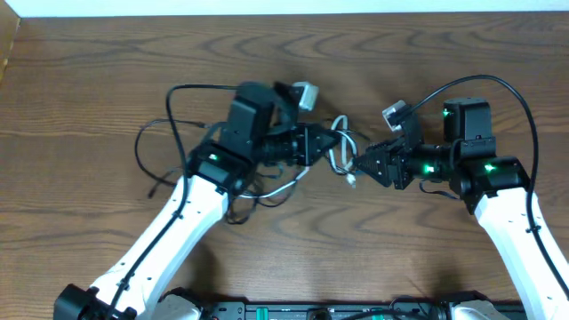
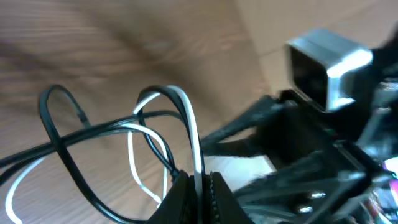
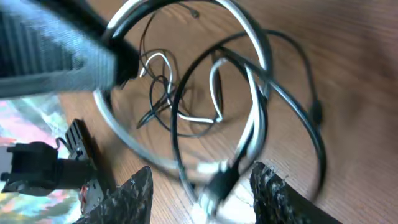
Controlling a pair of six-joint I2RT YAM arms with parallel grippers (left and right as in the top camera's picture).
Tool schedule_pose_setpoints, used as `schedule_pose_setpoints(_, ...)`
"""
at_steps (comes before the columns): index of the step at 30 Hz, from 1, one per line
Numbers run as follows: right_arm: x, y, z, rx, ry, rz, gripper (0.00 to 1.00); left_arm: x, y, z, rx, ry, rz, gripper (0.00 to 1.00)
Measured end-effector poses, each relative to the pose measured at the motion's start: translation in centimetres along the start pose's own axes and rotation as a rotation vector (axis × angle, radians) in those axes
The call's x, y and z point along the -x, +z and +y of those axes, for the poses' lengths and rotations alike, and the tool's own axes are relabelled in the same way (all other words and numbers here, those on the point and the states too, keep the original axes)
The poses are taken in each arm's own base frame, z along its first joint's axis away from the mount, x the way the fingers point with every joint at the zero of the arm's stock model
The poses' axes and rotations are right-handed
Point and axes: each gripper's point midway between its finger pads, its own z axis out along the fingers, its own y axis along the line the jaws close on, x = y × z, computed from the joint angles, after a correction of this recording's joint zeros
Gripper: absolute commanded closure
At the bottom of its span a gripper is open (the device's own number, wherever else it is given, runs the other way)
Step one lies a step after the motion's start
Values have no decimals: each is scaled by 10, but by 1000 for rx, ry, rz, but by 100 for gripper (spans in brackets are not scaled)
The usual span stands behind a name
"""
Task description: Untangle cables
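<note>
Left pincer (image 2: 197, 186) is clamping the white cable (image 2: 189, 124); right pincer (image 3: 202, 174), opposite, is gaping open around a plug end (image 3: 216, 185); black cables (image 1: 138, 151) are sprawling behind the left pincer on the worktop (image 1: 89, 71).

Overhead, the white left robot arm (image 1: 191, 213) sits right on top of a chunk of the thin black cables (image 1: 140, 149), so how they cross under it is anyone's guess. Plug ends are tiny but visible there. Left wrist cam: the black left gripper (image 2: 198, 180) is chopped off by the bottom edge, and the right side is all blur, just a silvery box (image 2: 326, 62) on dark mush. Right wrist cam: the cables are streaky, the whitish plug (image 3: 214, 186) is a smear, and the grey blob top-left (image 3: 50, 56) is unreadable.
</note>
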Motion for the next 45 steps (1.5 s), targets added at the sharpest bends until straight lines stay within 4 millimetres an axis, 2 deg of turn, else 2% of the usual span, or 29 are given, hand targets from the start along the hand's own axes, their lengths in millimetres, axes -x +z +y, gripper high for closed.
schedule_pose_setpoints(3, -3, 7, -3, -45, -23, 23, 55, -10, 10, -24, -69, 18, 29, 92)
schedule_pose_setpoints(5, -5, 11, -13, -89, -20, 37, 56, -14, 12, -29, -77, 17, 42, 92)
schedule_pose_setpoints(7, -10, 15, -25, -139, 9, 61, 58, -17, 14, -32, -83, 14, 50, 92)
schedule_pose_setpoints(10, -20, 20, -58, -286, 95, 102, 58, -19, 13, -34, -96, 11, 61, 93)
schedule_pose_setpoints(11, -21, 19, -65, -324, 110, 104, 63, -19, 13, -35, -102, 11, 64, 93)
schedule_pose_setpoints(12, -21, 18, -72, -364, 127, 102, 84, -20, 13, -36, -106, 9, 67, 93)
schedule_pose_setpoints(13, -21, 17, -75, -382, 136, 98, 99, -20, 13, -36, -107, 8, 69, 93)
schedule_pose_setpoints(17, -17, 15, -83, -428, 189, 71, 99, -22, 13, -32, -90, 3, 76, 92)
schedule_pose_setpoints(18, -19, 12, -87, -453, 211, 70, 96, -30, 13, -20, -23, -16, 99, 93)
schedule_pose_setpoints(20, -24, 3, -96, -498, 276, 72, 91, -49, 7, 24, 201, -63, 141, 92)
schedule_pose_setpoints(21, -30, -22, -117, -610, 362, 46, 91, -60, -4, 54, 368, -87, 157, 92)
schedule_pose_setpoints(22, -31, -57, -145, -739, 443, -17, 90, -61, -20, 83, 523, -94, 144, 93)
schedule_pose_setpoints(24, -39, -109, -175, -895, 554, -102, 87, -53, -48, 120, 695, -129, 100, 93)
schedule_pose_setpoints(26, -47, -145, -189, -986, 628, -165, 85, -43, -71, 145, 791, -176, 51, 93)
schedule_pose_setpoints(28, -49, -153, -193, -999, 650, -179, 84, -38, -84, 157, 836, -203, 22, 93)
schedule_pose_setpoints(30, -51, -154, -194, -1001, 657, -179, 81, -36, -88, 161, 851, -210, 12, 93)
schedule_pose_setpoints(31, -51, -154, -193, -998, 658, -178, 79, -35, -90, 162, 855, -215, 8, 93)
schedule_pose_setpoints(33, -44, -138, -183, -878, 644, -179, 46, -36, -88, 161, 836, -224, 13, 93)
schedule_pose_setpoints(34, -39, -129, -175, -802, 615, -173, 41, -37, -86, 158, 815, -228, 21, 92)
schedule_pose_setpoints(35, -34, -110, -155, -651, 554, -141, 40, -42, -82, 154, 788, -231, 46, 92)
schedule_pose_setpoints(36, -34, -102, -146, -600, 539, -120, 39, -43, -80, 152, 781, -230, 55, 92)
schedule_pose_setpoints(37, -35, -88, -128, -506, 502, -78, 36, -47, -79, 151, 777, -232, 73, 91)
schedule_pose_setpoints(38, -35, -70, -105, -401, 438, -30, 36, -59, -78, 149, 773, -237, 118, 83)
schedule_pose_setpoints(39, -37, -60, -94, -369, 394, 8, 36, -67, -79, 151, 784, -246, 143, 61)
schedule_pose_setpoints(40, -41, -42, -80, -339, 317, 74, 39, -81, -83, 158, 819, -261, 181, 58)
schedule_pose_setpoints(41, -43, -33, -74, -324, 287, 105, 44, -91, -85, 165, 844, -269, 205, 57)
schedule_pose_setpoints(45, -58, 19, -69, -335, 171, 252, 46, -109, -80, 180, 872, -302, 273, 57)
